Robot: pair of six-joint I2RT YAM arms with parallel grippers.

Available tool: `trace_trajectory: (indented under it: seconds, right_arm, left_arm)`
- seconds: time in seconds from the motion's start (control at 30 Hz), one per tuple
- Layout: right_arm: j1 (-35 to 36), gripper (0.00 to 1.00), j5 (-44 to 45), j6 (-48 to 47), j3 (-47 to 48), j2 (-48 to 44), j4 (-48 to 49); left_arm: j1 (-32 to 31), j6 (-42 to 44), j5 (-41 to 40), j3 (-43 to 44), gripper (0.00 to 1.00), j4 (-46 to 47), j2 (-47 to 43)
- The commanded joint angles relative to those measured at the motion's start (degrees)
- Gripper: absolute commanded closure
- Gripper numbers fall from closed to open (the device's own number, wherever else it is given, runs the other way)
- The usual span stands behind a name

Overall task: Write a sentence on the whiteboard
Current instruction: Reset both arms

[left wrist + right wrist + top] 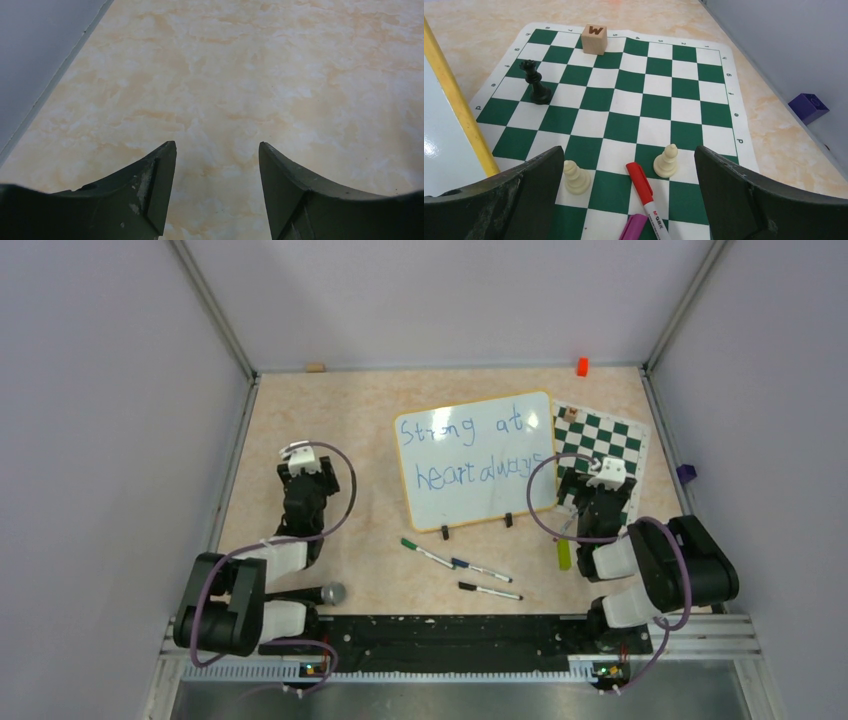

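A beige marbled table [330, 420] fills the overhead view, walled in by pale panels. Two black and white robot arms sit at its lower edge, the left arm [300, 510] at lower left, the right arm [660, 570] at lower right.

The whiteboard [470, 505], white with a thin yellow rim, lies just right of centre, tilted slightly, with two black clip feet on its lower edge. The sentence [478, 474] is written on it in blue marker in two lines: "Strong at" above "heart always".

A green-and-white chessboard [644, 107] lies at the whiteboard's right edge, in the upper right of the table.

The left gripper [217, 147] hangs over bare table left of the whiteboard, its fingers spread and holding nothing. The right gripper [628, 148] hangs over the chessboard's near edge, its fingers spread wide and gripping nothing.

Three markers lie below the whiteboard: a green-capped marker [425, 553], a blue-capped marker [482, 570] and a black marker [490, 590]. A red marker [646, 197] lies on the chessboard between the right fingers in the wrist view.

On the chessboard stand a wooden cube [594, 39] marked "W" at the far edge, a black chess piece [536, 82] at the left, and two white pawns [575, 177] near the bottom.

A purple block [808, 107] rests by the right wall, and an orange block [582, 366] by the far wall.
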Motion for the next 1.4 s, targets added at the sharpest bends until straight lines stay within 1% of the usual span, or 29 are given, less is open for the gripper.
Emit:
trace_trajectory:
  seconds: [0.0,0.17,0.27,0.37,0.43,0.47,0.5,0.53,0.57,0.63,0.67,0.7,0.73,0.77,0.8,0.87,0.9,0.93,0.97,1.0,1.03,1.07,1.1,1.13,1.2,1.27,1.37]
  right_arm:
    - [-0.7,0.01,0.0,0.2,1.3,-0.2,2.5]
    - [-0.7,0.01,0.0,0.2,1.3,-0.2,2.5]
    - [-0.7,0.01,0.0,0.2,1.3,-0.2,2.5]
    - [-0.7,0.01,0.0,0.2,1.3,-0.2,2.5]
    - [-0.7,0.01,0.0,0.2,1.3,-0.1,2.5]
    - [-0.7,0.01,0.0,0.2,1.3,-0.1,2.5]
    - [-0.7,0.01,0.0,0.2,1.2,-0.1,2.5]
    - [-0.7,0.01,0.0,0.2,1.3,-0.2,2.5]
    - [-0.7,0.01,0.0,0.2,1.3,-0.1,2.5]
    - [-0.7,0.01,0.0,0.2,1.2,-0.1,2.5]
    - [-0.8,0.01,0.0,0.2,1.3,-0.2,2.5]
    - [-0.7,0.01,0.1,0.2,1.3,-0.1,2.4]
    - [-0.7,0.01,0.0,0.2,1.3,-0.1,2.4]
    - [-0.7,0.01,0.0,0.2,1.3,-0.2,2.4]
    - [-0.7,0.01,0.0,0.2,1.3,-0.1,2.5]
    - [-0.7,0.01,0.0,0.2,1.3,-0.1,2.4]
    - [-0.7,0.01,0.0,0.2,1.2,-0.1,2.4]
    - [-0.8,0.01,0.1,0.2,1.3,-0.2,2.4]
    - [-0.7,0.01,0.0,0.2,1.3,-0.1,2.5]
    - [-0.8,0.01,0.0,0.2,1.3,-0.2,2.5]
    - [-0.8,0.01,0.1,0.2,1.3,-0.1,2.4]
    - [-0.7,0.01,0.1,0.2,1.3,-0.1,2.4]
    - [-0.8,0.01,0.1,0.2,1.3,-0.1,2.4]
    - [-0.7,0.01,0.1,0.2,1.3,-0.2,2.4]
    - [-0.7,0.01,0.0,0.2,1.3,-0.1,2.4]
    - [-0.7,0.01,0.1,0.2,1.3,-0.1,2.4]
    - [-0.7,0.01,0.1,0.2,1.2,-0.1,2.5]
  left_arm:
    - [1.8,-1.8,2.4,0.0,0.34,1.3,-1.0]
    - [2.8,-2.6,3.1,0.1,0.34,1.0,-1.1]
    - [3.4,-5.2,-0.6,-4.3,0.35,5.5,-4.0]
    - [6.1,-7.0,2.5,-7.9,0.34,9.7,-6.5]
    - [6.9,-7.4,3.6,-8.2,0.35,10.1,-6.7]
    - [7.0,-7.0,4.5,-8.5,0.35,10.6,-6.9]
    - [7.1,-4.9,5.8,-8.9,0.36,11.5,-7.3]
    - [7.1,-0.8,8.1,-9.7,0.36,12.7,-8.5]
    - [7.1,1.4,8.9,-10.8,0.36,14.7,-10.1]
    - [7.1,1.1,6.8,-11.8,0.31,14.2,-12.2]
    - [7.1,0.8,5.7,-11.6,0.29,14.6,-10.5]
    - [7.2,0.5,5.7,-11.0,0.29,16.5,-7.0]
    - [7.1,2.7,6.6,-10.1,0.32,19.8,-3.4]
    - [7.1,3.6,8.7,-9.8,0.33,22.3,0.2]
    - [7.1,3.6,9.1,-8.9,0.33,24.5,3.6]
    - [7.3,3.1,5.5,-7.0,0.33,28.8,10.5]
    - [7.3,4.0,6.2,-6.3,0.31,31.0,12.6]
    - [7.2,4.1,8.2,-5.0,0.30,26.2,11.6]
    - [7.2,4.1,9.2,-2.1,0.30,18.0,9.9]
    - [7.3,3.7,10.5,0.8,0.32,10.4,8.8]
    - [8.8,3.4,11.3,1.0,0.37,10.8,9.5]
    - [9.3,3.1,10.5,0.5,0.30,14.1,10.7]
    - [9.4,3.1,10.1,0.1,0.05,16.3,11.6]
    - [9.5,2.8,10.1,0.1,0.02,15.6,11.2]
    - [9.4,2.5,10.2,0.4,0.01,14.0,10.7]
    - [9.4,2.9,10.1,0.1,0.01,15.6,11.2]
    - [9.4,2.9,10.1,0.2,0.01,15.2,11.1]
